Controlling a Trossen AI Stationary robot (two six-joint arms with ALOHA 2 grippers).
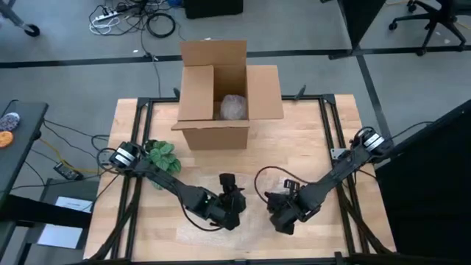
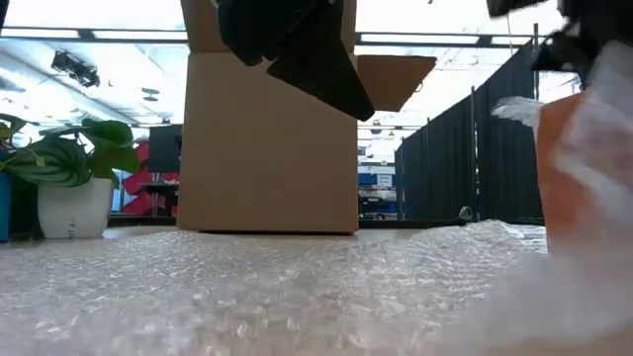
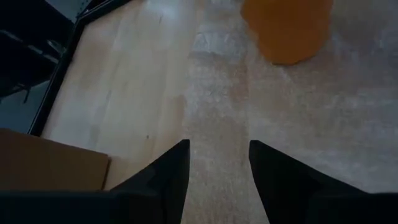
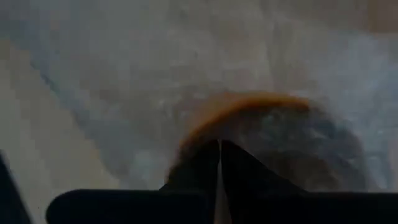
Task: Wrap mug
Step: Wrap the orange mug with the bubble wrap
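Partly veiled, the orange mug stands on bubble wrap near the table's front edge. Right gripper, fingers pressed together, seemingly pinches wrap over its rim; left gripper, fingers apart, hovers beside it. Box waits behind.

The table carried an open box at its far edge, at twelve o'clock from the centre. Inside the box lay a wrapped bundle. A potted plant stood at nine o'clock, just beside the left arm. A sheet of bubble wrap lay on the near part of the table, at six o'clock. On this sheet stood the mug. The left gripper was above the sheet at about seven o'clock, and the right gripper was at five o'clock, by the mug.
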